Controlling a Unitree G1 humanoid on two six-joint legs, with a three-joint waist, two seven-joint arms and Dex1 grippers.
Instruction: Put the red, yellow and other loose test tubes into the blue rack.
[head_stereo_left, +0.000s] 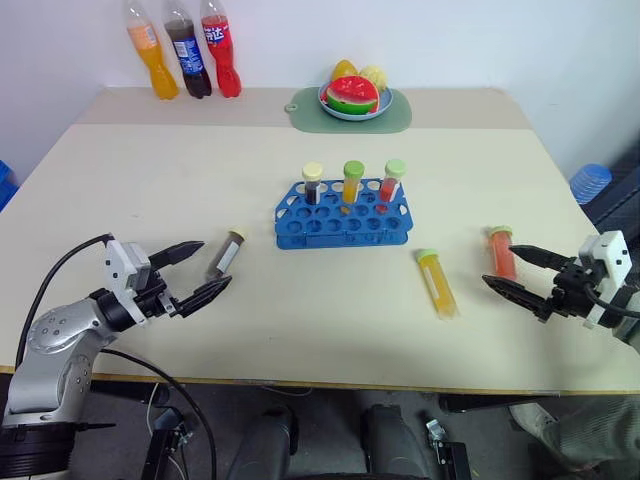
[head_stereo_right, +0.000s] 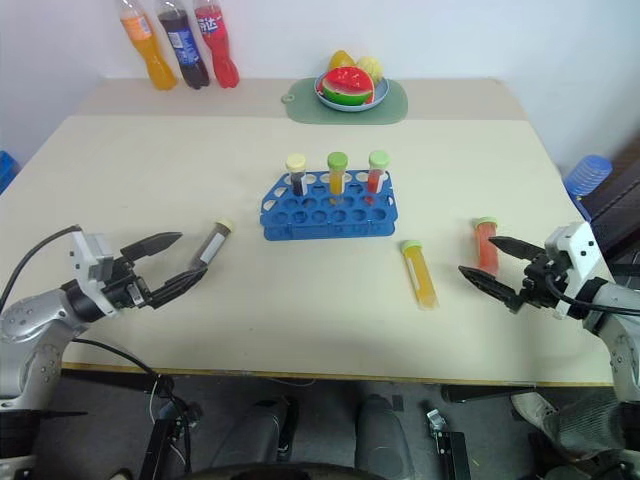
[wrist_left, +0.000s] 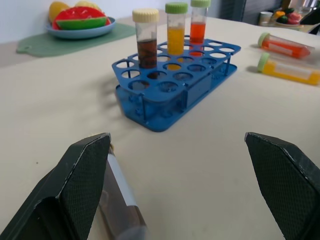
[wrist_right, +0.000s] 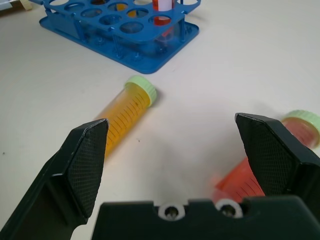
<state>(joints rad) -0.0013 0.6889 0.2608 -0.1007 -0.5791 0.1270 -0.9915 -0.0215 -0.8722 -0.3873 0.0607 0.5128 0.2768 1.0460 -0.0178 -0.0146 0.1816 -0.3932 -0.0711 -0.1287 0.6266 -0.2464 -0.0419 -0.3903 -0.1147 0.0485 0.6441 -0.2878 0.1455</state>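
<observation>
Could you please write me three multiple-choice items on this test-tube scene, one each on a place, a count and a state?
1. Where does the loose dark brown tube lie?
A. beside the left gripper
B. on the fruit plate
C. inside the blue rack

2. How many tubes stand upright in the blue rack?
A. one
B. three
C. five

3. How is the right gripper?
A. shut on the loose red tube
B. shut on nothing
C. open, holding nothing

Answers:
1 A: it lies flat on the table just past the left fingertips.
2 B: three capped tubes rise from the rack's back row.
3 C: its fingers stand wide apart, and the loose red tube and loose yellow tube lie on the table.
</observation>
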